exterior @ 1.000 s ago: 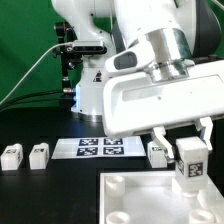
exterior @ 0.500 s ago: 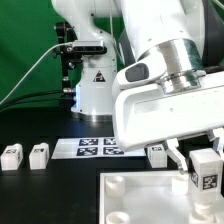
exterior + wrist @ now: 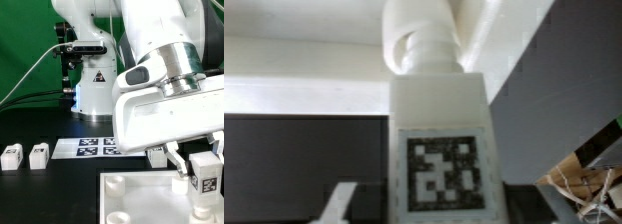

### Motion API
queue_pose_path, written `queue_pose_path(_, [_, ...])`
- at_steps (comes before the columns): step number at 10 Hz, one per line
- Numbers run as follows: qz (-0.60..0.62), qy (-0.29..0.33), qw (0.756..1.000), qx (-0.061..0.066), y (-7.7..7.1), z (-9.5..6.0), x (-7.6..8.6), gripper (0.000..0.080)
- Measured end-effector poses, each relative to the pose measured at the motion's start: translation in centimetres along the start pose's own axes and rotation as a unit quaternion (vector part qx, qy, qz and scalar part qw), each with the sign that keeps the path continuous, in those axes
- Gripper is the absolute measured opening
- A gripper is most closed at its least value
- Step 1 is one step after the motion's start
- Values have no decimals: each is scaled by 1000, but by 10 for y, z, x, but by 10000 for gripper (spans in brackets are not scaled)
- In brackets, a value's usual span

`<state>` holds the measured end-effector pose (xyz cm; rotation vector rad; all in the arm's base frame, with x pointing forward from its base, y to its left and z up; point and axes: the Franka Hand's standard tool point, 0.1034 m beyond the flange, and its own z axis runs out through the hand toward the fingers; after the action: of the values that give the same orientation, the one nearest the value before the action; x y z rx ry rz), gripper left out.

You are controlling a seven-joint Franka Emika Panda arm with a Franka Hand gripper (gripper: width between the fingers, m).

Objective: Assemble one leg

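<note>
Our end effector [image 3: 200, 160] grips the leg [image 3: 205, 176], so we should lower it upright, slowly, onto the corner of the panel [image 3: 135, 198].

Ext cam frontal, wrist cam close-up, shared leg [image 3: 205, 172]

Bare table [image 3: 50, 195] is left open at the exterior view's left of the panel [image 3: 135, 200], whose right corner is blocked by the held leg [image 3: 205, 175]. Behind, spare legs [image 3: 38, 153] and the marker board [image 3: 95, 147] are ranged.
</note>
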<state>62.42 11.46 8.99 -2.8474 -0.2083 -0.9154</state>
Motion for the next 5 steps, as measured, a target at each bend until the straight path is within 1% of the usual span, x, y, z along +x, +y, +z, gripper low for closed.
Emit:
queue_pose_path(2, [2,-5,1000,-1,4,4,-6,291])
queue_pose_path(5, [2,-5,1000,0,0,7,-10,291])
